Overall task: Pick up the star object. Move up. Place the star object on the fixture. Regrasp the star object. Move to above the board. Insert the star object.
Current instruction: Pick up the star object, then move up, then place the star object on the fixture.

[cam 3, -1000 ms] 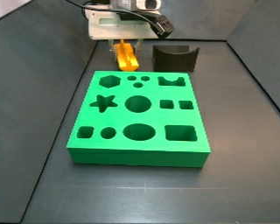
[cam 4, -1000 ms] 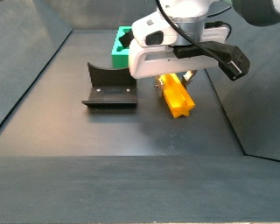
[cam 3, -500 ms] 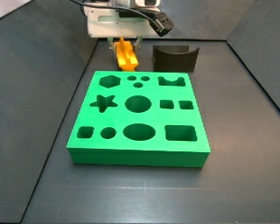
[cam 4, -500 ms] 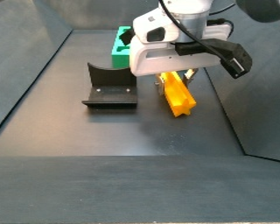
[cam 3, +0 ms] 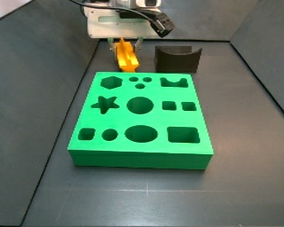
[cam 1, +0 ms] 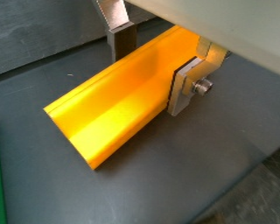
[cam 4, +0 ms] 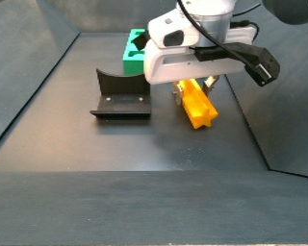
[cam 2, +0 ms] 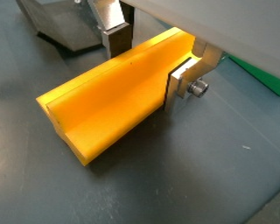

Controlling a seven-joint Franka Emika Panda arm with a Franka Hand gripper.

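The star object (cam 1: 113,101) is a long orange-yellow prism, lying nearly flat just off the dark floor. My gripper (cam 1: 154,70) straddles it near the middle and is shut on it. One silver finger (cam 1: 187,83) presses its near face and the dark pad (cam 1: 122,44) meets its far edge. The other wrist view shows the same hold of the gripper (cam 2: 150,63) on the star object (cam 2: 108,101). In a side view the star object (cam 3: 127,58) hangs under the gripper (cam 3: 125,43), behind the green board (cam 3: 142,146) and left of the dark fixture (cam 3: 177,59).
The fixture (cam 4: 118,96) stands left of the star object (cam 4: 198,104), with the board (cam 4: 134,46) behind it. Sloping dark walls close in the floor on both sides. A green board edge (cam 2: 265,77) and the fixture (cam 2: 60,26) show in a wrist view.
The gripper has shifted slightly sideways, taking the star object a little with it. The board and fixture have not moved.
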